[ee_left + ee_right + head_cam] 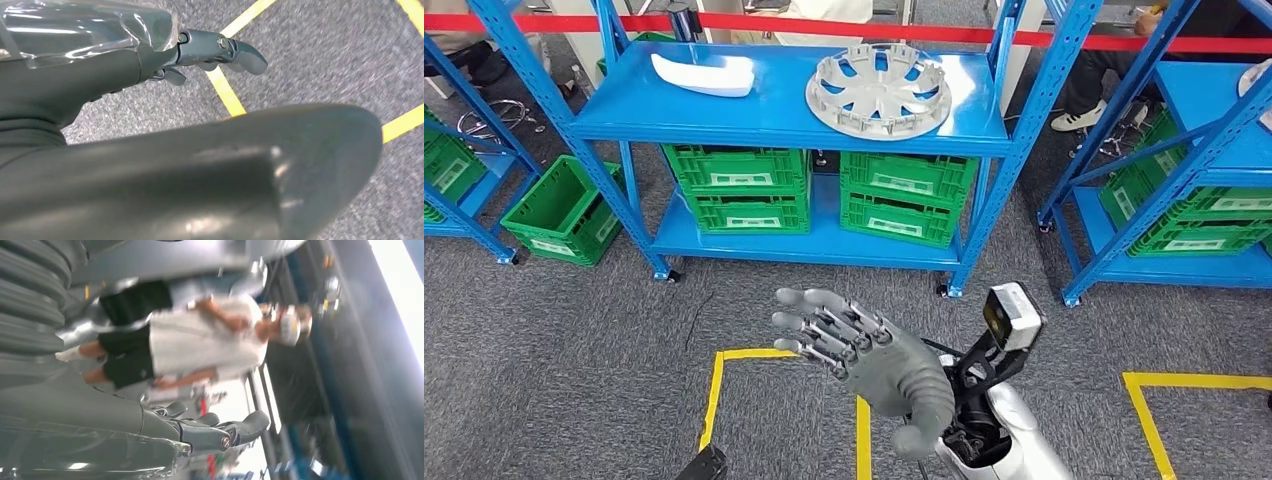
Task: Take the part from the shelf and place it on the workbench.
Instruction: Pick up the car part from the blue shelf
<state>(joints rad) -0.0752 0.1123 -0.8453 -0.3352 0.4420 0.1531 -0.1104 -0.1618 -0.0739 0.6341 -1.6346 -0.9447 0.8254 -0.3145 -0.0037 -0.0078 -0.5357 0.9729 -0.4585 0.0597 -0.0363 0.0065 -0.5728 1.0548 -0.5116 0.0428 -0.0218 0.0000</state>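
Right robot hand: raised before shelf, fingers spread, empty.
Left robot hand: state unclear.
Wheel cover: on shelf.

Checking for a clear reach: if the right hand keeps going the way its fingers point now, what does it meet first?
Nothing close, it seems. The right hand is raised over grey carpet, fingers spread, pointing up-left toward the blue metal shelf. Probably the green plastic crates come first, though depth is unclear.

Bright, even light; head view sharp; right wrist view motion-blurred.
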